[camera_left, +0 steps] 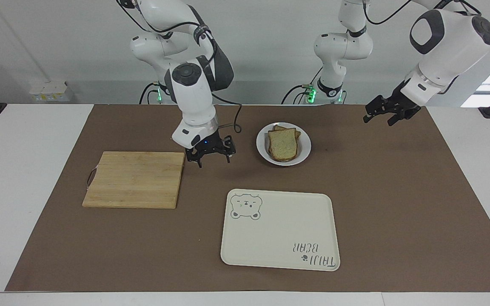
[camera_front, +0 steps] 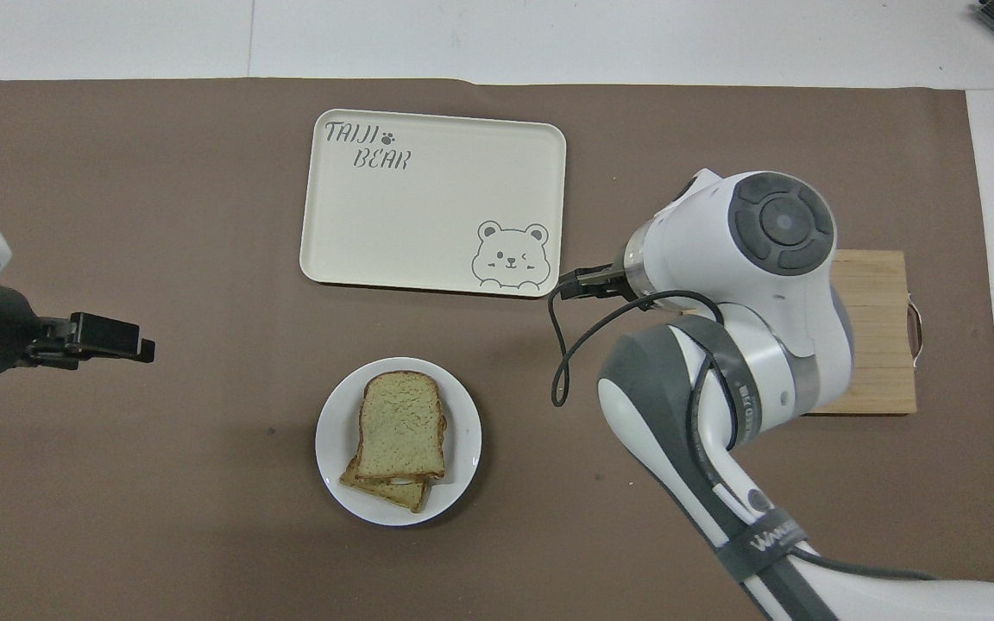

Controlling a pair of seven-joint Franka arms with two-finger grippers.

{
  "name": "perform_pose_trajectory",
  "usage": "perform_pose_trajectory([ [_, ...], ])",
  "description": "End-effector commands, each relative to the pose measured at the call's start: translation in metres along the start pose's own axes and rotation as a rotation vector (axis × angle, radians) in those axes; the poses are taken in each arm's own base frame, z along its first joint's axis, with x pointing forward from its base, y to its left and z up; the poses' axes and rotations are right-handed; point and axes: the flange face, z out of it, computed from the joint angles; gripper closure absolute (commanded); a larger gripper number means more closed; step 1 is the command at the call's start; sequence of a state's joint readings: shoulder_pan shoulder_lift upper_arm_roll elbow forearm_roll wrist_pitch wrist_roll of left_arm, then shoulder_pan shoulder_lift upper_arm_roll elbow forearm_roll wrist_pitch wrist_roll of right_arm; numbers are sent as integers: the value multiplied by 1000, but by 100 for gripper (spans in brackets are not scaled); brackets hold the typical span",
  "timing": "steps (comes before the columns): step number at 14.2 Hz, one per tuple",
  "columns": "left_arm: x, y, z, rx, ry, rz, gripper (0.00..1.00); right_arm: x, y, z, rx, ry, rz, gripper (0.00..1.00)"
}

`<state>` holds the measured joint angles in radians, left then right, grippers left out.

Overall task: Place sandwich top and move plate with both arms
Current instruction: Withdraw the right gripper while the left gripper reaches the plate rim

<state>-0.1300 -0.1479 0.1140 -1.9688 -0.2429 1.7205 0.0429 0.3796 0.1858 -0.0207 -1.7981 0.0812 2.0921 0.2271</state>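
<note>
The sandwich top (camera_left: 283,143) (camera_front: 400,424) lies on a darker slice (camera_front: 393,493) on the small white plate (camera_left: 306,145) (camera_front: 333,440). The lower slice pokes out at one corner. My right gripper (camera_left: 210,154) (camera_front: 568,283) stands open and holds nothing. It is high over the mat, between the plate and the cutting board. My left gripper (camera_left: 380,117) (camera_front: 145,347) hangs open and holds nothing. It is over the mat toward the left arm's end of the table, apart from the plate.
A cream tray with a bear drawing (camera_left: 279,229) (camera_front: 428,198) lies farther from the robots than the plate. A wooden cutting board (camera_left: 134,178) (camera_front: 877,345) lies toward the right arm's end, partly covered by the right arm from above.
</note>
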Motion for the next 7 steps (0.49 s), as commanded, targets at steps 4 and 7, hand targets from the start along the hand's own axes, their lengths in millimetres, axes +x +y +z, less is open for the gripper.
perform_pose_trajectory([
  [4,-37,44,109,-38,-2,72,0,2,74,-40,-32,-7,89,0],
  [7,-55,51,173,-82,29,72,0,-2,103,-68,-34,17,115,0],
])
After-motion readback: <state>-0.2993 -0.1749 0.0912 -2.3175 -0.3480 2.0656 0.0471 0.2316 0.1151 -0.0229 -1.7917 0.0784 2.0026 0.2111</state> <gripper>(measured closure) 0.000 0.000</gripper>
